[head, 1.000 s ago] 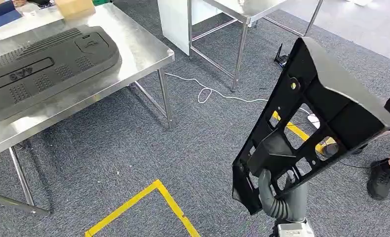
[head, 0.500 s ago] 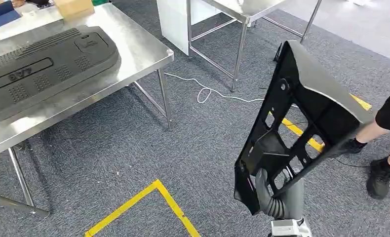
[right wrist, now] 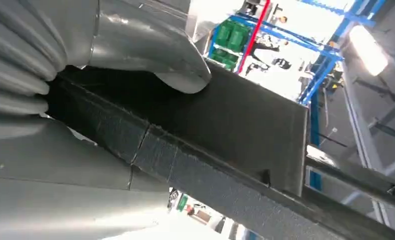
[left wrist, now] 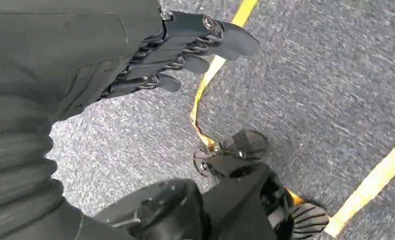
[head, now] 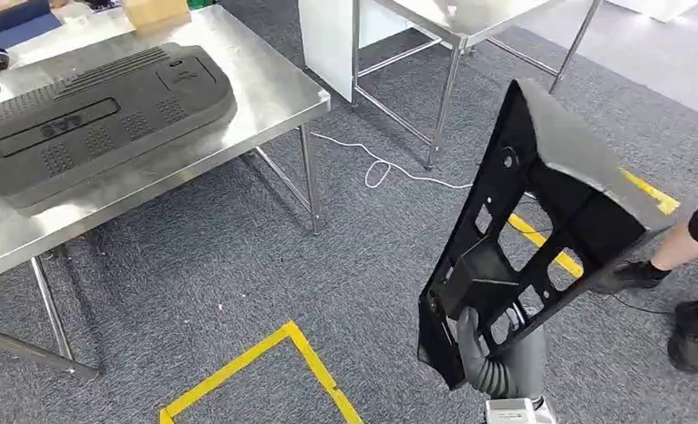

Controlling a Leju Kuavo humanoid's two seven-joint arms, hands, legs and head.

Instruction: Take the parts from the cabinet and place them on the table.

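Note:
My right hand (head: 500,358) grips the lower end of a long black plastic panel (head: 540,221) with several cut-outs, held upright and tilted over the carpet at the lower right. In the right wrist view my thumb presses on that panel's black edge (right wrist: 225,130). A second large dark grey moulded cover (head: 98,119) lies flat on the steel table (head: 266,88) at the upper left. My left hand (left wrist: 175,45) hangs above the floor, fingers loosely extended with nothing in them.
A second steel table (head: 451,26) stands at the back with a white panel beside it. A white cable (head: 390,168) trails across the grey carpet. Yellow tape lines (head: 266,358) mark the floor. A person's legs and dark shoes (head: 690,327) stand at the right edge.
The whole view has shifted slightly right and down as the camera moved. The panel stays in my right hand, tipped a little more upright. The person's feet have stayed in place.

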